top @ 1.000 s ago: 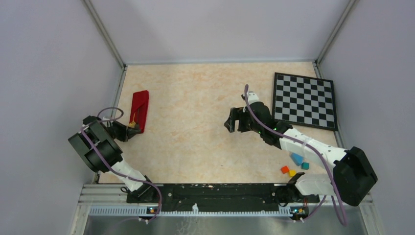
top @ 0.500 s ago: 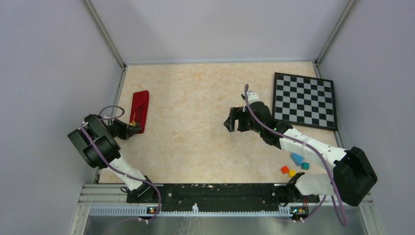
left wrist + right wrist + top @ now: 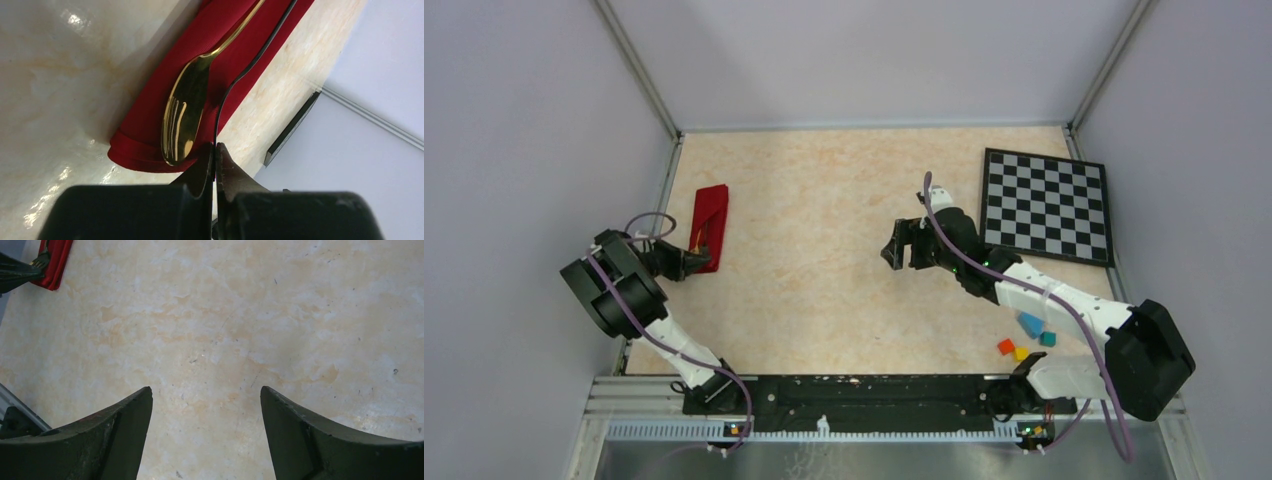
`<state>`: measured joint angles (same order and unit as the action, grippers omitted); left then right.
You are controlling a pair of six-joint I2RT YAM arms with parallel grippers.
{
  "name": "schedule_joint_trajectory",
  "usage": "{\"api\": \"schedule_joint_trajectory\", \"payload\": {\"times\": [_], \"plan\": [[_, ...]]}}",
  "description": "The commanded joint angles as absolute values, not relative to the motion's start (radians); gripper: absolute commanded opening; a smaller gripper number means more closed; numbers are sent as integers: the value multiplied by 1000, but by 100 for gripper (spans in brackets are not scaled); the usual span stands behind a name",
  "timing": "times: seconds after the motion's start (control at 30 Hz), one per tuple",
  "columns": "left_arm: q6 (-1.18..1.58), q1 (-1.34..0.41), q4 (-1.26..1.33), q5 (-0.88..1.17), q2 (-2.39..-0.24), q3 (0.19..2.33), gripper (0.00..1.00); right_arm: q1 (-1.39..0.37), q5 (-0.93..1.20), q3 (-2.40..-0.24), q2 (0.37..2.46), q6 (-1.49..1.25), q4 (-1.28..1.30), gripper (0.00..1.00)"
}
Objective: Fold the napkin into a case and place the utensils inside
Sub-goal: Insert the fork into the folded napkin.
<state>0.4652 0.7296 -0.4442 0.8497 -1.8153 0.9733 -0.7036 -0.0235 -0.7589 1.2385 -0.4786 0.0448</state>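
Closest to me, my left end effector [image 3: 215, 150] is closed, its tips pinched on the near end of the fork [image 3: 216, 125]. The fork is a thin dark strip running away from the tips along the case [image 3: 147, 120]. Just beside it lies the spoon [image 3: 182, 117], bowl at the near end of the case and handle pointing away over the red cloth. I cannot tell whether either handle is actually tucked under a fold or only lies on top. The case sits at the left edge of the desk [image 3: 824, 200], lengthwise away from the arms and close to the side rail.

The fork should be light, stiff and slick, so I expect it to pivot or slip in a pinch this close to its end. A hold further up the handle would be steadier. The spoon's polished bowl looks just as slippery, so I would take it by the handle. The cloth is soft and will likely drag or unfold if a utensil is pushed hard against it.

On the right, small blocks [image 3: 1024, 338] sit near that arm's base. My right end effector [image 3: 206, 390] hangs wide open over bare desk mid-way out, holding nothing and well apart from the case. Furthest off is the board [image 3: 1047, 205], at the far right. Nothing stands in the left arm's way but the rail.
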Motion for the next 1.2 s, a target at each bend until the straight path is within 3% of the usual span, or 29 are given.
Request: {"api": "schedule_joint_trajectory", "payload": {"times": [0.0,0.2,0.33,0.5,0.67,1.1,1.13,1.17], "plan": [[453,718,-424,885,-1838,1008,4,-695,-15,-749,1242,-470,7,78],[440,710,-435,878,-1844,1016,9,-695,-17,-747,1240,-470,8,78],[433,710,-445,870,-1829,1012,22,-695,-15,-747,1239,-469,8,77],[421,710,-477,826,-1791,1015,28,-695,-16,-747,1235,-469,8,77],[423,712,-500,796,-1752,1011,41,-695,-15,-748,1231,-469,8,77],[469,709,-573,731,-1624,994,55,-695,-12,-749,1229,-469,8,77],[471,707,-577,724,-1623,987,66,-695,-11,-749,1227,-469,8,77],[471,707,-583,718,-1622,984,71,-695,-11,-749,1228,-469,8,77]]}}
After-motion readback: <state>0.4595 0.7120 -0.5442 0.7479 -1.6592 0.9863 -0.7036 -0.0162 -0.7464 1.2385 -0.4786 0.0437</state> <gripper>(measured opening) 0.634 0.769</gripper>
